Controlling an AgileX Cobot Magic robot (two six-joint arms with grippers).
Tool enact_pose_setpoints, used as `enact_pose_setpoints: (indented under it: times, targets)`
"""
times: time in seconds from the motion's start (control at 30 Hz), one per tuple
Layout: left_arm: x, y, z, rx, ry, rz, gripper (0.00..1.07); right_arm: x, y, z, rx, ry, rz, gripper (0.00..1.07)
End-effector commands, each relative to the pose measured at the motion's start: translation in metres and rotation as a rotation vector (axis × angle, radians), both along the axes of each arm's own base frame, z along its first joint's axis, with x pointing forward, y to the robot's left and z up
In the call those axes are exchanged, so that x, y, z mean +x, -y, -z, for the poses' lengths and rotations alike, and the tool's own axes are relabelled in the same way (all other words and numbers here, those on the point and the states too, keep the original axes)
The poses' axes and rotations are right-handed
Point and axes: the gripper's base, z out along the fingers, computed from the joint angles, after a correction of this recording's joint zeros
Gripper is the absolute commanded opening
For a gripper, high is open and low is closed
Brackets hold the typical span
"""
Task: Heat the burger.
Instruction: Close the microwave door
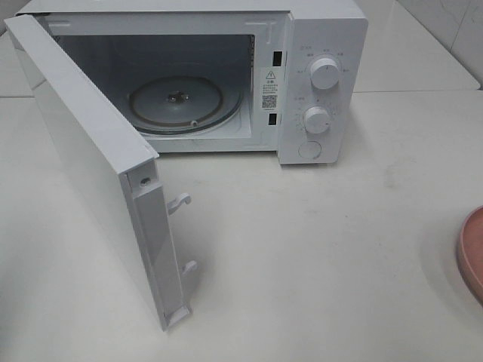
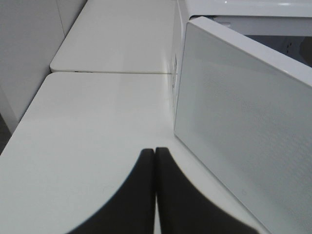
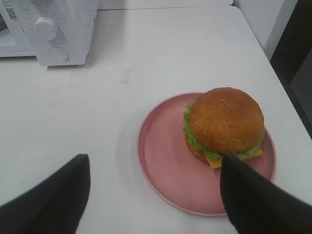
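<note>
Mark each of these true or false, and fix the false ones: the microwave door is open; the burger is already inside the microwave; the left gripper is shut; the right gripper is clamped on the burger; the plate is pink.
1. The microwave door is open. True.
2. The burger is already inside the microwave. False: it sits on the pink plate on the table, and only the glass turntable shows in the cavity.
3. The left gripper is shut. True: its fingers meet with nothing between them.
4. The right gripper is clamped on the burger. False: its fingers stand wide apart, above the near rim of the plate, holding nothing.
5. The plate is pink. True.
</note>
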Motion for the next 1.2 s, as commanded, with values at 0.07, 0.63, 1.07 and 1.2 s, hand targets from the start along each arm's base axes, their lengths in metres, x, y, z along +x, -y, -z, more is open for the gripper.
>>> enact_pose_setpoints:
  times: [0.07, 0.63, 1.07, 1.2]
  targets:
    - [0.013, -0.001, 0.009, -0.027, 0.088, -0.011, 0.00, -0.004, 0.000, 0.001, -0.005, 0.024, 0.001, 0.73]
    - [0.074, -0.006, 0.056, 0.043, 0.188, -0.040, 0.00, -0.004, 0.000, 0.001, -0.005, 0.024, 0.001, 0.73]
    - [0.108, 0.016, 0.084, 0.003, 0.171, 0.209, 0.00, -0.004, 0.000, 0.001, -0.005, 0.024, 0.001, 0.73]
    - [0.114, 0.021, 0.091, -0.003, 0.186, 0.265, 0.00, -0.004, 0.000, 0.001, -0.005, 0.024, 0.001, 0.73]
